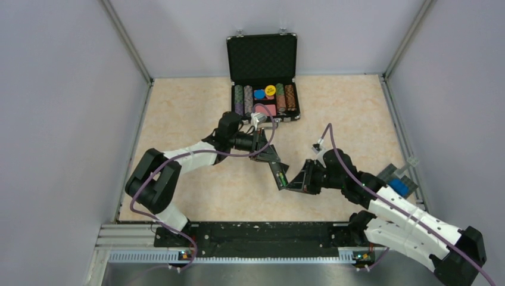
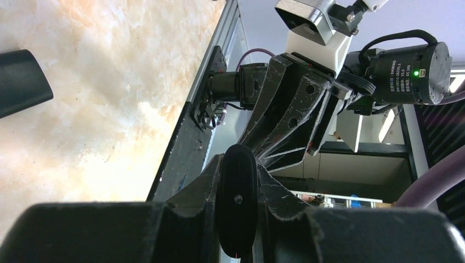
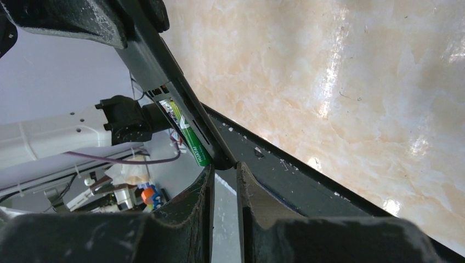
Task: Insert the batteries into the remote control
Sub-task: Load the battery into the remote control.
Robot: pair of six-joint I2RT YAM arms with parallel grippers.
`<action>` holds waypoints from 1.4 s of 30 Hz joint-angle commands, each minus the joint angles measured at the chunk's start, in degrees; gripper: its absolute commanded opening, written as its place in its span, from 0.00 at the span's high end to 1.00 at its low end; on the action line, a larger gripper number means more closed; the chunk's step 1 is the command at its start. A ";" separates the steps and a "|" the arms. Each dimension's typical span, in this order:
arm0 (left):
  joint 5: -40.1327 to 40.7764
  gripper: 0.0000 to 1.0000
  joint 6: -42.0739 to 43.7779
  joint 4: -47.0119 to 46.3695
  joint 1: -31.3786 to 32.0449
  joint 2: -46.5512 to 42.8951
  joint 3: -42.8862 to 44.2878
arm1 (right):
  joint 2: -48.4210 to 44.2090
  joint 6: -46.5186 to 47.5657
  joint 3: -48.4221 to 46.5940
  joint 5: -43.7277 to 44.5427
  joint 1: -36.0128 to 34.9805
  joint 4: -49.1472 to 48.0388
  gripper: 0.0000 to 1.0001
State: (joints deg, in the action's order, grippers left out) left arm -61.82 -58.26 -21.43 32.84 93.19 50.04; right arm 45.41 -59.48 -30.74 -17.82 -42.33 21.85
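The remote control (image 1: 277, 171) is held off the table between both arms, slanting, with its back up. A green battery (image 1: 283, 178) lies in its recess. My left gripper (image 1: 264, 153) is shut on the remote's far end, which shows end-on between the jaws in the left wrist view (image 2: 237, 200). My right gripper (image 1: 296, 180) is at the remote's near end. In the right wrist view its fingers (image 3: 205, 189) stand a narrow gap apart with the remote's tip (image 3: 219, 160) pinched at their tips. The green battery (image 3: 190, 138) sits in the open recess, with a second one partly visible beyond it.
An open black case of coloured chips (image 1: 262, 74) stands at the back. A small blue and grey item (image 1: 398, 182) lies by the right wall. A black rail (image 1: 256, 235) runs along the near edge. A dark rounded object (image 2: 19, 82) shows at the left wrist view's left edge.
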 commanded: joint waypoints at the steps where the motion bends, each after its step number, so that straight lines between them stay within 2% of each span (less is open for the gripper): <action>1: -4.85 1.00 -5.20 -3.62 3.37 -5.26 0.94 | 2.29 -3.67 1.00 3.64 1.14 -5.47 0.83; 19: -3.14 1.00 -4.49 -3.26 3.50 -5.79 0.18 | 1.64 -22.17 8.14 1.14 2.15 -12.87 0.83; 28: -2.01 1.00 3.76 7.06 3.37 -6.91 2.39 | -1.60 -29.77 12.14 0.52 3.28 -13.00 0.84; 42: -2.08 1.00 5.41 7.99 3.33 -7.04 2.44 | -6.99 -41.55 17.74 0.04 3.83 -17.59 0.83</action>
State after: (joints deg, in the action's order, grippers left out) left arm -55.81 -49.71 -12.71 34.24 90.11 49.76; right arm 38.46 -96.27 -13.98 -22.59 -39.94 5.15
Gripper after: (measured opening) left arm 0.242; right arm 0.166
